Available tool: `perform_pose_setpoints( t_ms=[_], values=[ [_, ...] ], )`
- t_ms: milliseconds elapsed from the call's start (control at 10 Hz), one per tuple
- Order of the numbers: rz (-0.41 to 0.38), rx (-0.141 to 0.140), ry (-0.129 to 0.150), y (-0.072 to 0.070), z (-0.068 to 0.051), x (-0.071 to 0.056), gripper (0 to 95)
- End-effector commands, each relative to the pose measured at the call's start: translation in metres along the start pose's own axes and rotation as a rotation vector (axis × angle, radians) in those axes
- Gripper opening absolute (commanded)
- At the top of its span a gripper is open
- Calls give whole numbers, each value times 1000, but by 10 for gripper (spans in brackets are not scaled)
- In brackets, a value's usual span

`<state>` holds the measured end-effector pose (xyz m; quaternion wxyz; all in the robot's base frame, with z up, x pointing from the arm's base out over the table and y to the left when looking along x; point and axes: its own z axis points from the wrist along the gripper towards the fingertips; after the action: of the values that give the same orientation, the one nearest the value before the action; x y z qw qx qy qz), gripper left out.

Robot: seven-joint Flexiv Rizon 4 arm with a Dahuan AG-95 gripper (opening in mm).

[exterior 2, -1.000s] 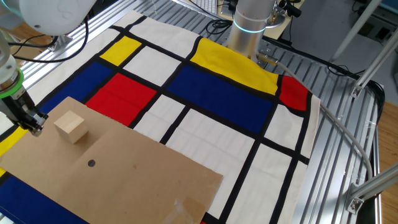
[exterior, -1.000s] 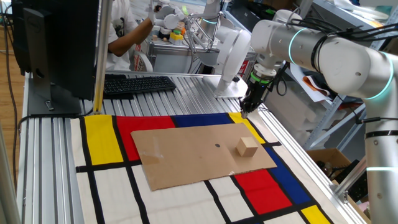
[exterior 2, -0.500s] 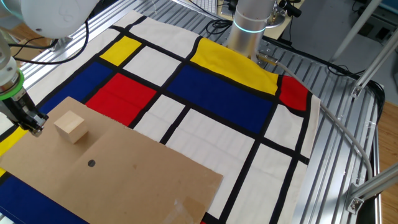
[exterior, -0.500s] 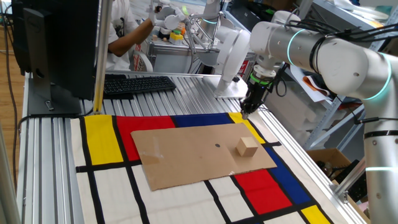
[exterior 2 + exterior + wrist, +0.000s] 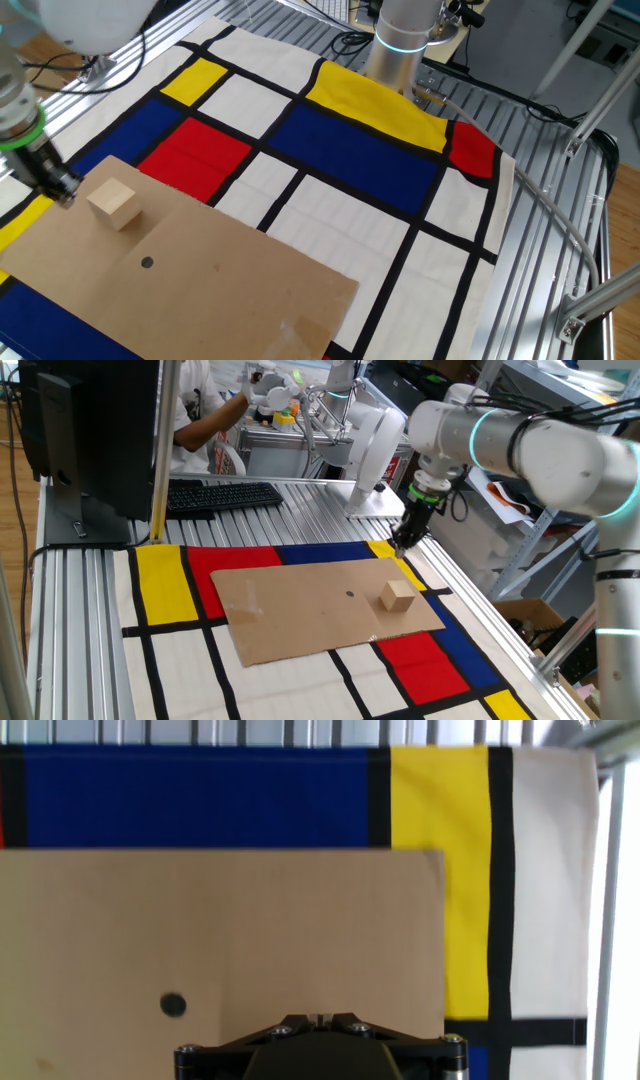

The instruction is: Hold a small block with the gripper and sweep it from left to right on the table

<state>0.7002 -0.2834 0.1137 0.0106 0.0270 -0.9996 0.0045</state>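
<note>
The small block [image 5: 397, 596], a plain tan wooden cube, sits on the brown cardboard sheet [image 5: 310, 605] near its right end; it also shows in the other fixed view [image 5: 112, 203]. My gripper [image 5: 403, 542] hangs above the sheet's far right corner, behind the block and apart from it. In the other fixed view the gripper [image 5: 66, 192] is just left of the block. Its fingers look shut together and empty. In the hand view the gripper [image 5: 318, 1018] is over the cardboard [image 5: 220, 920] and the block is out of view.
The cardboard lies on the coloured mat [image 5: 160, 580] on the ribbed aluminium table [image 5: 290, 510]. A keyboard [image 5: 222, 495] and a monitor [image 5: 90, 430] stand at the back left. A second robot base [image 5: 405, 40] stands at the mat's far edge. A person works behind the table.
The gripper has shifted a little along the sheet's right edge, slightly to the right in one fixed view. The block and cardboard have not moved.
</note>
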Motion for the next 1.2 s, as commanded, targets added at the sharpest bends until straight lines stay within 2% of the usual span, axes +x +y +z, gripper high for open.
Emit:
perform_pose_setpoints(
  t_ms=[100,700,1000,1200],
  values=[
    [9,-8,4,-2,5,8,0],
    [30,-14,2,5,12,30,0],
    [38,-18,-4,10,16,37,0],
    [36,-20,-6,12,16,37,0]
  ],
)
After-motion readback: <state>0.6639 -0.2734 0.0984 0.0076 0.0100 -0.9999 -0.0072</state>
